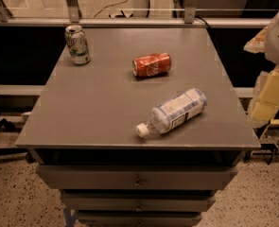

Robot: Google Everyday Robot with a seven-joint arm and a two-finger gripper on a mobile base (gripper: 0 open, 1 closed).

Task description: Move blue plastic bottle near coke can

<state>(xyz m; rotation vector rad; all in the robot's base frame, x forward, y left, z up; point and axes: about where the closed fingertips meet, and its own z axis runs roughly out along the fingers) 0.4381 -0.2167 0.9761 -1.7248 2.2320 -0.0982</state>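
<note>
The blue plastic bottle lies on its side at the front right of the grey table. Its white cap points to the front left. The coke can lies on its side near the middle back of the table, a short way behind the bottle and apart from it. My gripper shows as pale yellow and white parts at the right edge of the view, beyond the table's right side and clear of both things.
A green-and-white soda can stands upright at the back left corner. A rail with glass panels runs behind the table. Drawers sit under the tabletop. The floor is speckled.
</note>
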